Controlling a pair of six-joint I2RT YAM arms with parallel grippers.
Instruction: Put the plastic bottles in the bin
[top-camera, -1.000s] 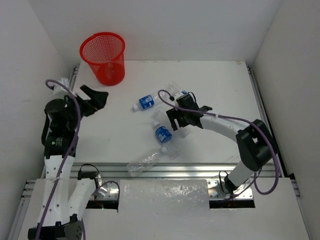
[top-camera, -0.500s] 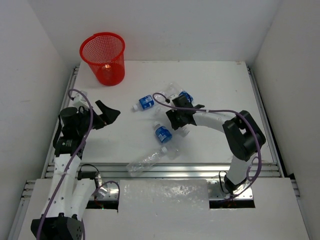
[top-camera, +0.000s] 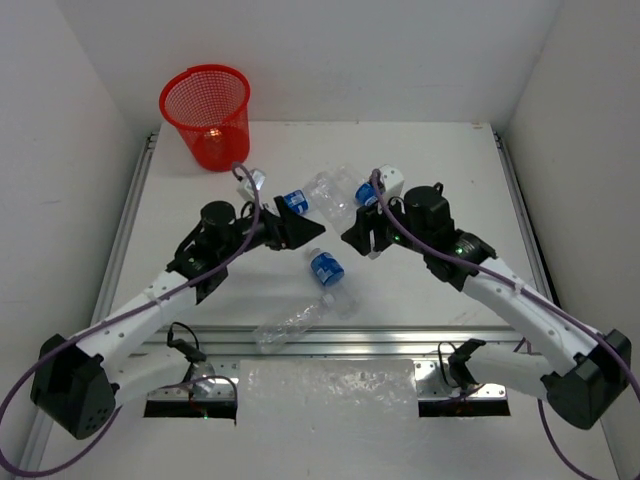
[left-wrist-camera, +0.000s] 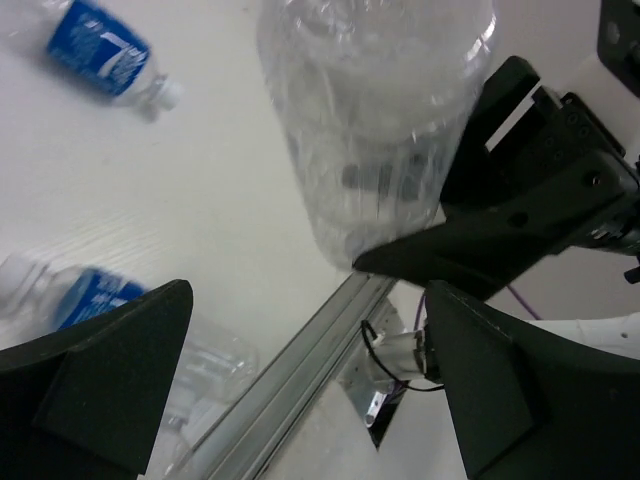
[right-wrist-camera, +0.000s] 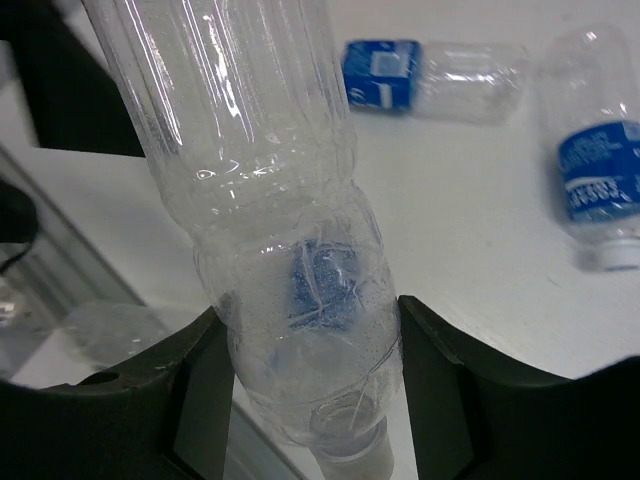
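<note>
My right gripper (right-wrist-camera: 310, 400) is shut on the neck end of a clear unlabelled bottle (right-wrist-camera: 270, 190) and holds it above the table; in the top view the gripper (top-camera: 363, 235) is at the centre with the bottle (top-camera: 328, 188) slanting up-left. My left gripper (top-camera: 297, 222) is open and empty, facing that bottle (left-wrist-camera: 375, 120) at close range. Blue-labelled bottles lie on the table (top-camera: 293, 203), (top-camera: 327, 268), (top-camera: 366, 192). A crushed clear bottle (top-camera: 295, 322) lies by the near rail. The red mesh bin (top-camera: 205, 115) stands at the far left.
A metal rail (top-camera: 400, 335) runs along the table's near edge and shows in the left wrist view (left-wrist-camera: 290, 400). White walls close in the table on three sides. Purple cables hang along both arms.
My left arm has swung from the table's left edge to the centre, beside the right gripper. My right arm has changed pose and lifted the clear bottle off the table.
</note>
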